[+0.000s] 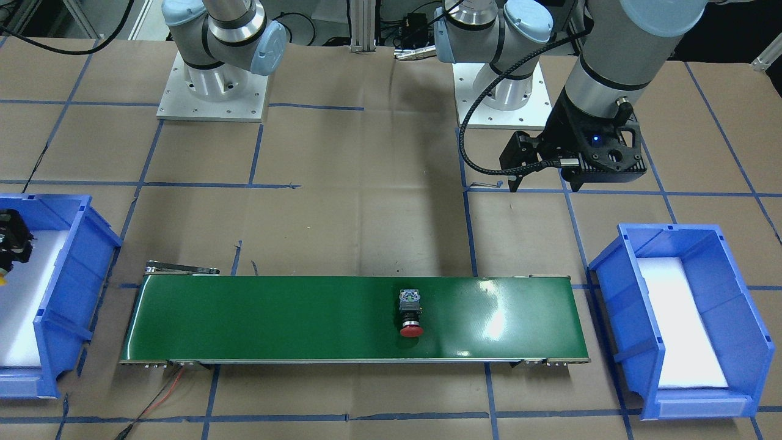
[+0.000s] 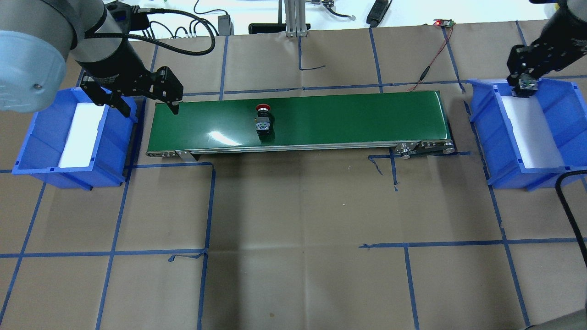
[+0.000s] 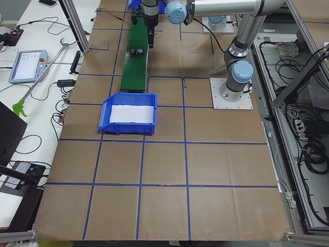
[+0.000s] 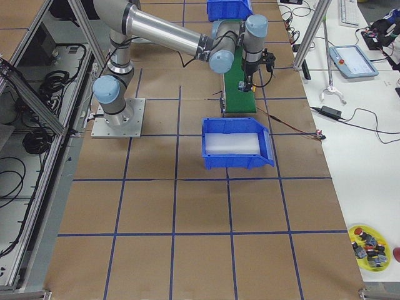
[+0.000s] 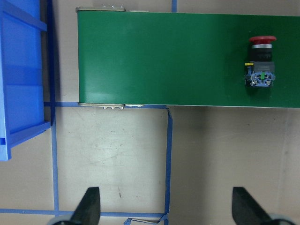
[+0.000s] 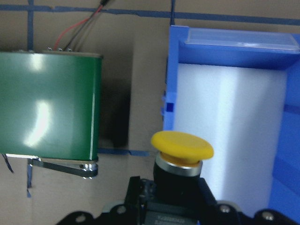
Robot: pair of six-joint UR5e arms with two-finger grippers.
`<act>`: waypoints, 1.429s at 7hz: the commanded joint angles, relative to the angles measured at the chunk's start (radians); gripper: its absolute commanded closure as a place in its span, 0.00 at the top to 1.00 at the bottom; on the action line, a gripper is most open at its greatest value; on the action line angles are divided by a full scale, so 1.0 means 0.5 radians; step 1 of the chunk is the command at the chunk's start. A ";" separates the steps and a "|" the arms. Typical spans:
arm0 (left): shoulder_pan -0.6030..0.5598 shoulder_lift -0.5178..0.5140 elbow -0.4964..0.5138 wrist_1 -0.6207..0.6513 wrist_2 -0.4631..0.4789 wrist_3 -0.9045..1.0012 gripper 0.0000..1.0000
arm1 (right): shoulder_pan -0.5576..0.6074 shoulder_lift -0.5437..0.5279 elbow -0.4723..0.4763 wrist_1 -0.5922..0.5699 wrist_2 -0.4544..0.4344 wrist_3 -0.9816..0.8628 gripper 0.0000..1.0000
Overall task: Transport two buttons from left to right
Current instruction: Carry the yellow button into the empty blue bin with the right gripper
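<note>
Front-facing, red-capped push-button (image 1: 410, 315): lies on its side on the green conveyor belt (image 1: 275, 318), a little off mid-length, cap toward the camera.
Front-facing, left gripper (image 1: 544, 182): empty with fingers spread, hanging over the table behind the left bin (image 1: 611, 293).
Overhead, right gripper (image 2: 523, 89): clenched on the yellow-capped push-button (image 2: 528, 85), above the middle of the right bin's far rim.
Side views: both arms are too small to read the jaws. The red-capped push-button sits on the belt between the two bins.
Left wrist, fingertips (image 5: 89, 208): wide apart with nothing between them. The belt's end and the left bin's edge lie ahead.
Right wrist, yellow cap: seen against the bin wall and the edge of the white foam liner (image 6: 243, 117). The black body is pinched between the pads.
Step in hand (judged): depositing the yellow-capped push-button in the right bin.
Doing it well (judged): carry it inward until it is clear of the wall and fully over the foam. Lower it close before opening so it neither bounces nor rolls, then lift straight up.
</note>
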 commanded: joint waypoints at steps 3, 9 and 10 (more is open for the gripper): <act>0.003 0.000 0.000 0.000 0.001 0.003 1.00 | -0.273 0.087 0.185 -0.016 0.001 -0.557 0.03; 0.003 0.000 0.000 0.006 -0.002 0.003 1.00 | -0.393 0.222 0.645 -0.614 0.007 -0.661 0.03; 0.003 0.000 0.000 0.006 -0.002 0.003 1.00 | -0.393 0.222 0.670 -0.614 0.007 -0.655 0.04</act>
